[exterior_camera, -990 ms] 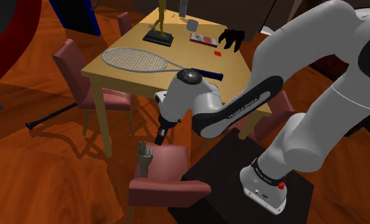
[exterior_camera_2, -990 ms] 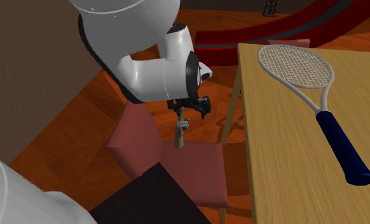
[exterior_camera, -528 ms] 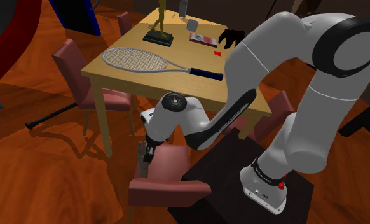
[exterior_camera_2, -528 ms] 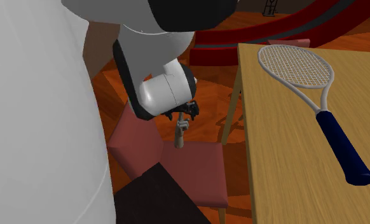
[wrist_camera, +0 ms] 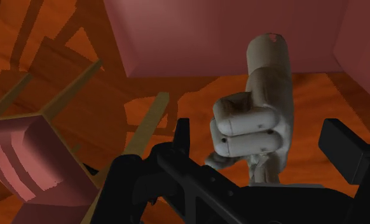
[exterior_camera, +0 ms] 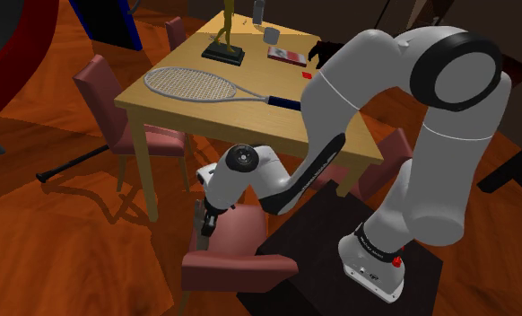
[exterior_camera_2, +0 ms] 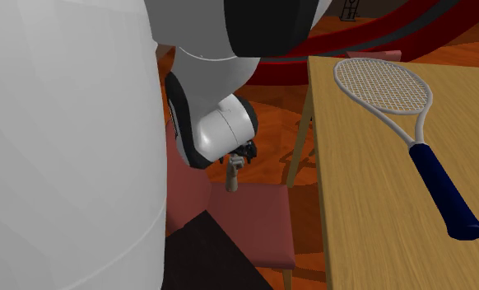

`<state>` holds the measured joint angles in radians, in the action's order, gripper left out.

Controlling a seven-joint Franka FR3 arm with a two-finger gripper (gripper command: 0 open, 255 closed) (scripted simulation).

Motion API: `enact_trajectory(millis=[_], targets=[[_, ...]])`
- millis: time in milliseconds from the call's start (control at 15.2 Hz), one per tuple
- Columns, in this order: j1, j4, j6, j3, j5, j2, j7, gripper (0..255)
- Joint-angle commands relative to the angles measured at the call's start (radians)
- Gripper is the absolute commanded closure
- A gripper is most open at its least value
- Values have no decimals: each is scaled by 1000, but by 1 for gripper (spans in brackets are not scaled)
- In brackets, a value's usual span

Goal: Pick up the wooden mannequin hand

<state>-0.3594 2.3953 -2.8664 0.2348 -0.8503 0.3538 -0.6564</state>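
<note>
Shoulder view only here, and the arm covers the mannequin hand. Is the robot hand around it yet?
Observer: In the wrist view, the mannequin hand sits between the open fingers of the robot hand, with a gap on each side.
Operator: So nothing is gripped. Is it upright?
Observer: Yes. In the second exterior view it stands upright on the red chair seat.

The tool (wrist_camera: 261, 137) has dropped from above the mannequin hand (wrist_camera: 263, 83) to stand open around it.
</note>
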Motion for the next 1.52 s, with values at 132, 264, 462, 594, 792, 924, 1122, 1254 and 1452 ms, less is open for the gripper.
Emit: enact_trajectory(millis=[132, 264, 462, 594, 792, 924, 1122, 1254, 1452], targets=[[-5, -1, -4, -6, -9, 4, -9, 255], [-5, 0, -5, -7, -11, 4, -10, 255], [-5, 5, -6, -7, -12, 1, -11, 255], [-4, -2, -4, -6, -9, 6, -8, 255], [26, 15, 20, 34, 54, -38, 48, 255], [46, 25, 36, 61, 97, -67, 86, 255], [72, 37, 61, 98, 164, -110, 143, 255], [89, 44, 78, 121, 210, -138, 181, 255], [109, 53, 104, 152, 280, -181, 239, 255]])
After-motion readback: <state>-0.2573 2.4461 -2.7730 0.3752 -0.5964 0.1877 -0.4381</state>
